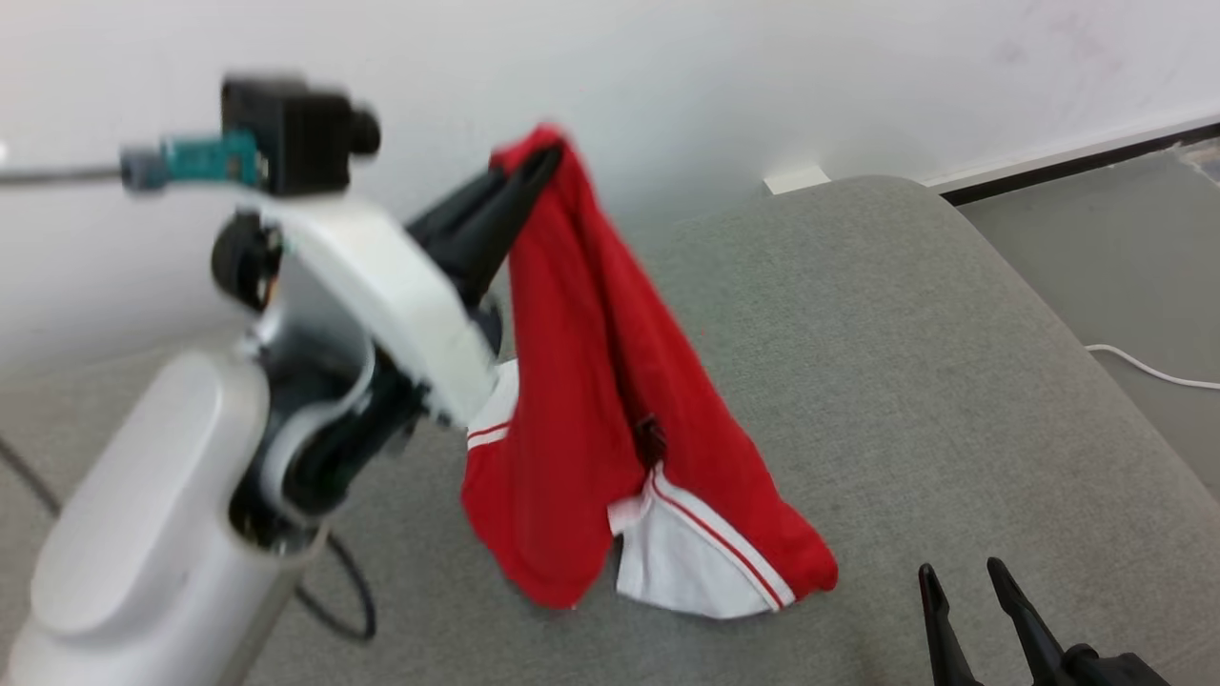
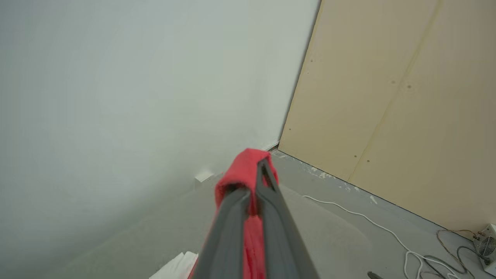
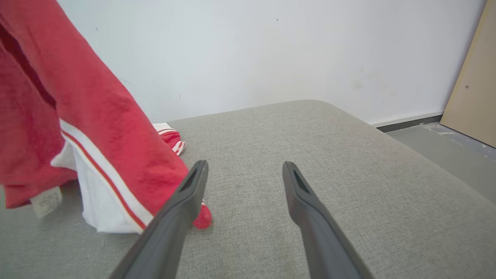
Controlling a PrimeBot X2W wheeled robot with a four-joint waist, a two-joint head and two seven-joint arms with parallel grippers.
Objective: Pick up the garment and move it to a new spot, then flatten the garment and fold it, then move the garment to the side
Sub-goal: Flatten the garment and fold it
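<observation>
- I see the left pincer (image 1: 536, 164) raised at about 11 o'clock in the head view. Its two dark fingers are clamped together on the top fold of the garment (image 1: 591, 381).
- In the left wrist view, red cloth wraps over the fingertips. No gap shows between the fingers beyond the cloth itself.
- The garment is red with white panels and thin red-and-white stripes. It hangs from that grip and trails toward 5 o'clock in the head view.
- In the right wrist view its lower white hem and one red corner meet the desk (image 1: 905, 333). Another striped end lies on it behind.
- A small white label (image 3: 45, 200) hangs from the cloth at 8 o'clock in the right wrist view.
- The right pincer (image 3: 245, 166) sits at 5 o'clock in the head view, low over the desk. Its fingers are spread apart with nothing between them, and the nearer finger is just beside the garment's red corner.
- The desk has a grey fabric top with a rounded corner at 1 o'clock, near the white wall (image 1: 667, 76).
- A white cable (image 1: 1153, 370) lies on the floor (image 1: 1125, 238) at 3 o'clock, apart from the desk.
</observation>
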